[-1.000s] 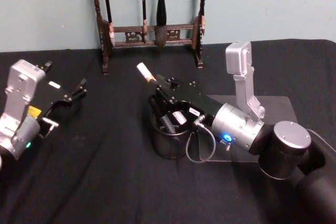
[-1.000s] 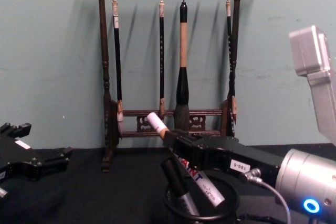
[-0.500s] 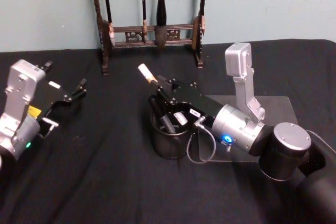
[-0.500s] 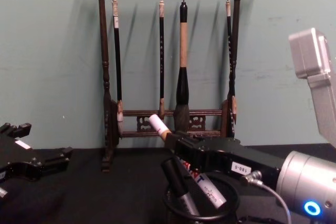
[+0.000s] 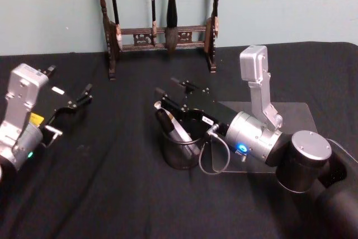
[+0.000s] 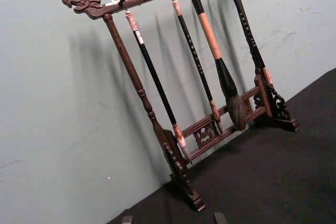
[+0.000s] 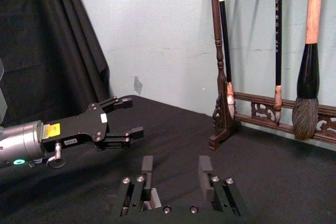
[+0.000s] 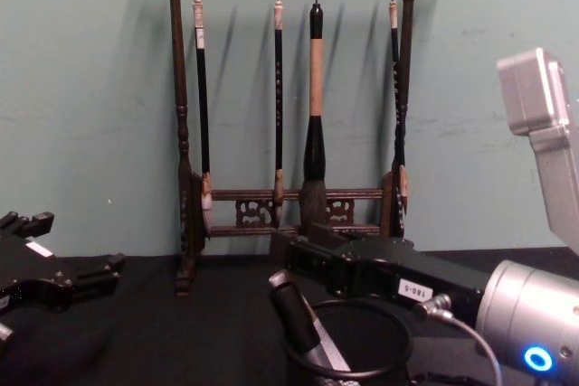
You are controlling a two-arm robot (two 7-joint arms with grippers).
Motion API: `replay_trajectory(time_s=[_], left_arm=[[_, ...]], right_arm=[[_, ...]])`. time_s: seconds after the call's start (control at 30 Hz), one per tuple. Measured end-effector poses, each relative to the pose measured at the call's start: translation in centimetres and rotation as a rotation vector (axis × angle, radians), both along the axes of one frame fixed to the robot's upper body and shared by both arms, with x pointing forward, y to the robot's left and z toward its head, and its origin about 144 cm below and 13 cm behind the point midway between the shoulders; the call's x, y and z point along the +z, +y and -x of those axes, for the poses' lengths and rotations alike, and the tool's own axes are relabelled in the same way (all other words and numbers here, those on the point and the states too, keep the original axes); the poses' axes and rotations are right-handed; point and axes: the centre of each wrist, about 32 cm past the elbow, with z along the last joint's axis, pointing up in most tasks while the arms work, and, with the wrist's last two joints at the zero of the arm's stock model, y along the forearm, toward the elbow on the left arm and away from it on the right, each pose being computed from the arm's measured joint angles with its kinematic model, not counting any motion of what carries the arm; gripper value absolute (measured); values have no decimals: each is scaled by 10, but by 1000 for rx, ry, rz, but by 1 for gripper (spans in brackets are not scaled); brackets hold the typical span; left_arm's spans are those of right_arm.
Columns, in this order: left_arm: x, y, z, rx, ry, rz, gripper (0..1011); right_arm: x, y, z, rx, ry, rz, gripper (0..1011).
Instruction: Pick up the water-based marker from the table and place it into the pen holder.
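The pen holder (image 5: 180,154), a round black mesh cup (image 8: 408,343), stands mid-table. The water-based marker (image 5: 180,131) lies inside it, a pale strip (image 8: 334,362) sticking up out of the cup beside a dark-capped silver pen (image 8: 291,308) that leans on the left rim. My right gripper (image 5: 171,89) hovers just above and behind the cup, open, with nothing between its fingers (image 7: 205,166). In the chest view the right gripper (image 8: 288,264) reaches in from the right. My left gripper (image 5: 87,94) rests open and idle at the far left (image 8: 112,269), and appears again in the right wrist view (image 7: 129,116).
A tall dark wooden brush rack (image 5: 159,31) with hanging brushes (image 8: 313,106) stands at the back against the wall, also in the left wrist view (image 6: 181,103). A clear plate (image 5: 293,117) lies under the right arm. Black cloth covers the table.
The right gripper opened and let go of the marker, which dropped from its tilted, held position down into the pen holder. The left arm stayed still.
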Motion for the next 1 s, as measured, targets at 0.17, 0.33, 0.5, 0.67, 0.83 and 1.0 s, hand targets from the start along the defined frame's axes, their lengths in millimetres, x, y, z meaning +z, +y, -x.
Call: replay_trajectory(time_s=[0.17,0.33,0.5,0.67,0.83,1.0], left_arm=[[0,0,0,0,0,0,1001],[0,0,0,0,0,0,1001],[0,0,0,0,0,0,1001],[0,0,0,0,0,0,1001],[0,0,0,0,0,0,1001],[0,0,0,0,0,0,1001]], right_arm=[[0,0,0,0,0,0,650],[0,0,0,1,1,0,824],[0,-2,0,-3,4,1,965],[6,-8,-2,-27,-11,1,1002],[13,-21,-2,-88,-44,10,1002],[19,-36,-1,-161,-69,33,1002]])
